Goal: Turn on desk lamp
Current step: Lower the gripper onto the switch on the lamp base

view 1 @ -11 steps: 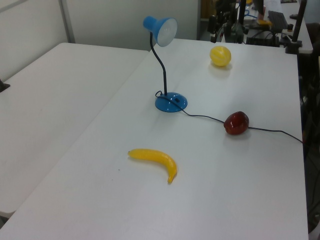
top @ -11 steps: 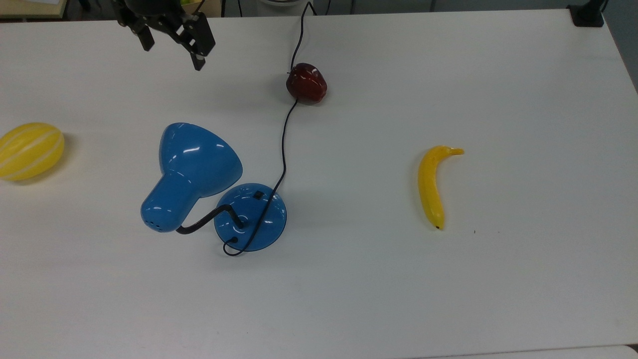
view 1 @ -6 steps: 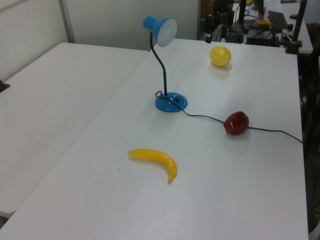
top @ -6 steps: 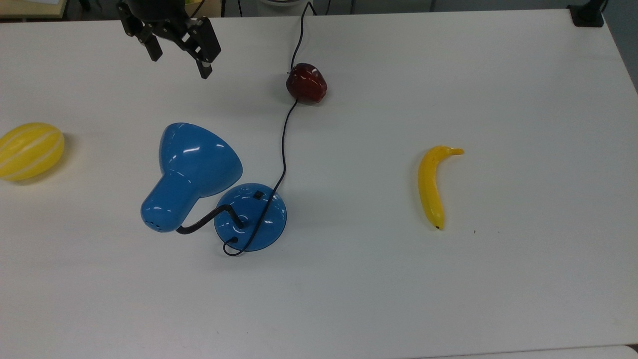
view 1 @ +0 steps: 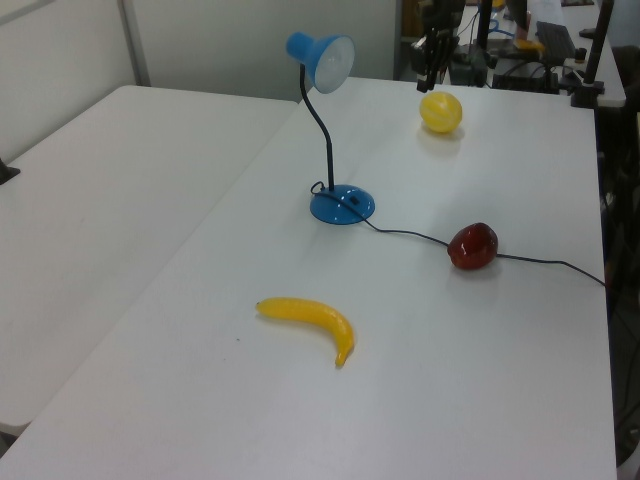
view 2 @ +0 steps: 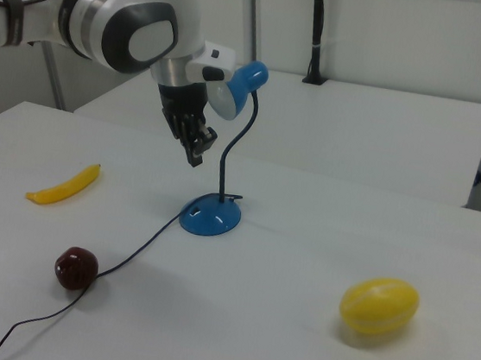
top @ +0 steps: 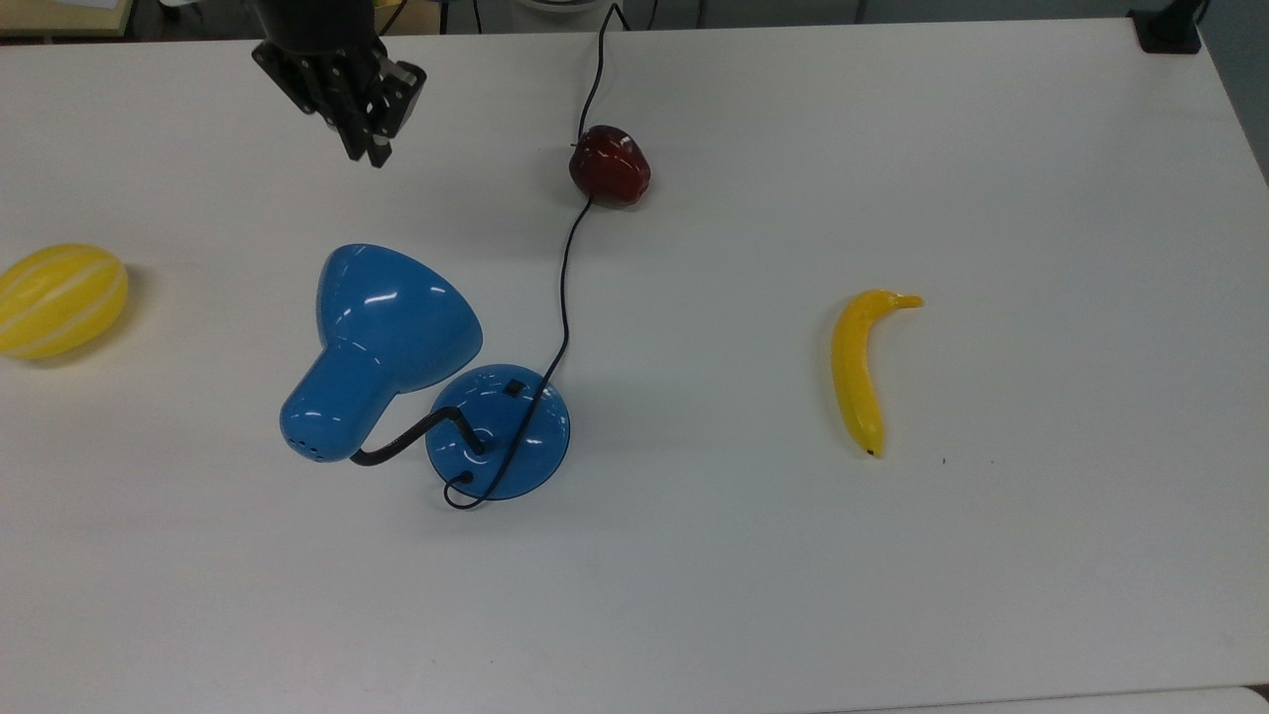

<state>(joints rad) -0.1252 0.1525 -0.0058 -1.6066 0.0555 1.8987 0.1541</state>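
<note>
desk lamp (view 1: 331,130) upright, banana (view 1: 307,320) nearer

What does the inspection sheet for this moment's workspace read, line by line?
Surface: white table, bare between items.
Job's things: glossy blue desk lamp upright on round base; small black switch untouched.
Clutter: yellow banana, dark red apple, yellow striped melon.
Gripper: black two-finger gripper shut, in the air, clear of the lamp.
Cables: thin black cord runs from the base past the apple.
Surroundings: second white table alongside.

Robot lab — white worktables (top: 892,615), Panda arm (view 2: 110,26), fake fruit props.
</note>
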